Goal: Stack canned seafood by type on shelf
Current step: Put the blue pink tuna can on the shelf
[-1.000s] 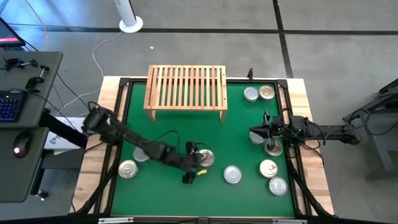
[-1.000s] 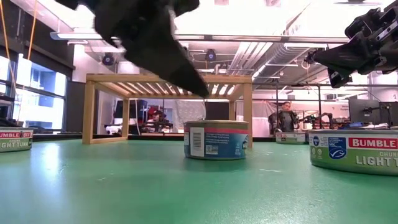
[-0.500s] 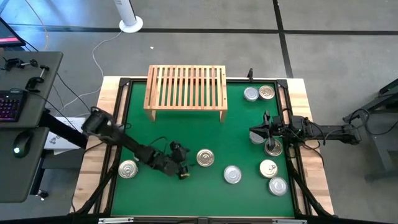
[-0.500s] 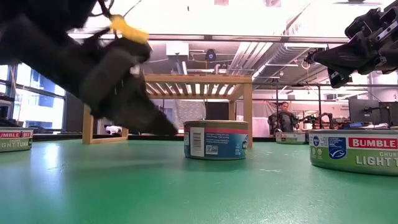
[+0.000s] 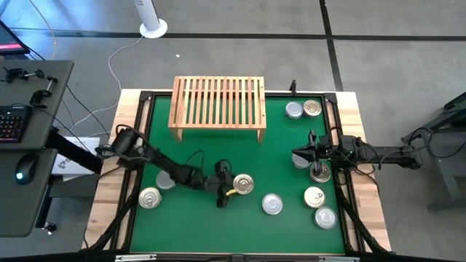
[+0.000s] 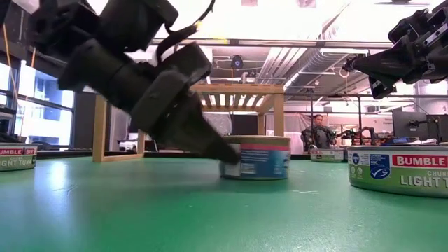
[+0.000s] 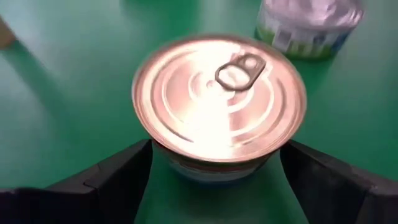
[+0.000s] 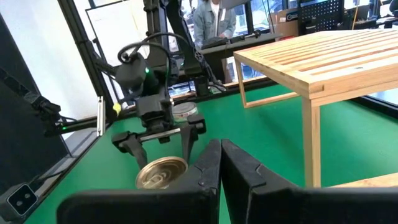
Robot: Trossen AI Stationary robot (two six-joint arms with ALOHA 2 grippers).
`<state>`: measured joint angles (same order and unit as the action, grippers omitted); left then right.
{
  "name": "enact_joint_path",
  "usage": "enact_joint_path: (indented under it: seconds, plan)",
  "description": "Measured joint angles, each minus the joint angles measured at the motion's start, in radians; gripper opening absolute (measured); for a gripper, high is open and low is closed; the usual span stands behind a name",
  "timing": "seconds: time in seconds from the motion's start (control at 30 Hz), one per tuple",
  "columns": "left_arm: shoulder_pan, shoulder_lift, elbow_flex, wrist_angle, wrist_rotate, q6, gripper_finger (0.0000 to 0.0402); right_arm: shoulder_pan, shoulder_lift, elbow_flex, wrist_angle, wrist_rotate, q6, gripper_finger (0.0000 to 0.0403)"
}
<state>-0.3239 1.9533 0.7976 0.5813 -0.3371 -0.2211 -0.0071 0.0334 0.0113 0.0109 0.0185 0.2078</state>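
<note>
The left gripper (image 5: 231,191) is sitting low over the green mat (image 5: 204,156), in the near middle of the table, with its jaws spread wide around a gold-lidded tin (image 5: 242,184). In the left wrist view this tin (image 7: 219,106) is lying between the two dark fingers (image 7: 112,180), one at each side of it, and whether either finger is touching its wall cannot be told. The tin is standing upright on the mat, pull-tab up. In the low view the gripper (image 6: 210,143) is slanting down to the tin (image 6: 255,157), hiding its left edge.

The right gripper (image 5: 297,153) is hanging above the right side of the mat with its jaws pressed together and nothing between them, as the right wrist view (image 8: 219,163) is showing.

The shelf (image 5: 217,108) is standing at the far side of the mat, left of centre, its slatted top bare. The other tins are lying scattered: two at the far right corner (image 5: 303,109), a silver one (image 5: 272,204) near the middle just right of the gripped-around tin, several along the right edge (image 5: 314,196), and two at the near left (image 5: 149,197)
</note>
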Motion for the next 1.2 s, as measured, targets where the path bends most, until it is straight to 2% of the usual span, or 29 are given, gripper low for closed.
enact_joint_path:
  seconds: [0.27,0.53,0.67,0.87,1.0,1.2]
  plan:
    - [0.011,-0.001,0.041,0.017,0.045,0.091,0.034,0.0,0.0,0.0,0.0,0.0,0.0,0.0003]
    - [0.018,-0.001,0.102,0.017,0.037,0.107,0.034,0.0,0.0,0.0,0.0,0.0,0.0,0.0003]
    - [0.02,-0.001,0.128,0.009,0.076,0.11,0.034,0.0,0.0,0.0,0.0,0.0,0.0,0.0003]
    - [0.057,-0.001,0.215,-0.164,0.218,0.067,0.034,0.0,0.0,0.0,0.0,0.0,0.0,0.0003]
    - [0.071,-0.001,0.277,-0.278,0.233,0.117,0.035,0.0,0.0,0.0,0.0,0.0,0.0,0.0003]
    - [0.09,0.025,0.318,-0.327,0.247,0.172,0.0375,0.0,0.0,0.0,0.0,0.0,0.0,0.0003]
